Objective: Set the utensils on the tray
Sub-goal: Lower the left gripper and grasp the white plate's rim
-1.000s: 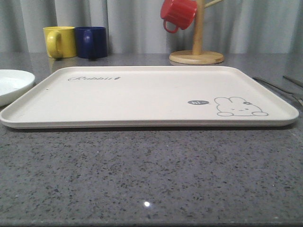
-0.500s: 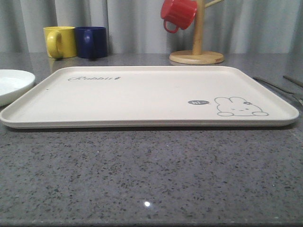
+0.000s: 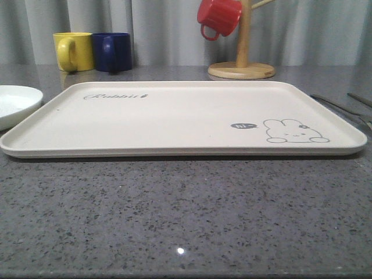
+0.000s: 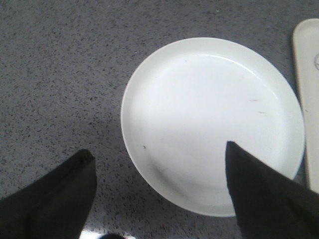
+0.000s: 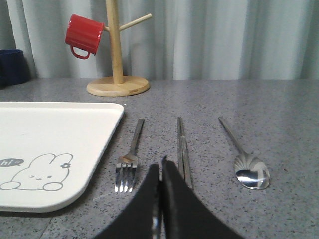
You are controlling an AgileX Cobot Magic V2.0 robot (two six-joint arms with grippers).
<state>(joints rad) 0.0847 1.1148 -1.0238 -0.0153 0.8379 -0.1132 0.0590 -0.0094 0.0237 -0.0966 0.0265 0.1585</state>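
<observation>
The cream tray (image 3: 174, 116) with its bunny drawing lies empty in the middle of the grey table. In the right wrist view its corner (image 5: 60, 129) sits beside three utensils lying parallel on the table: a fork (image 5: 130, 157), a pair of chopsticks (image 5: 182, 147) and a spoon (image 5: 246, 162). My right gripper (image 5: 160, 168) is shut and holds nothing, its tips between the fork's tines and the chopsticks' near end. In the front view thin handles (image 3: 337, 106) show right of the tray. My left gripper (image 4: 158, 149) hangs open above the round white plate (image 4: 209, 114).
A yellow mug (image 3: 74, 51) and a dark blue mug (image 3: 111, 52) stand at the back left. A wooden mug tree (image 3: 242, 58) with a red mug (image 3: 218, 17) stands behind the tray. The plate (image 3: 14, 103) lies left of the tray.
</observation>
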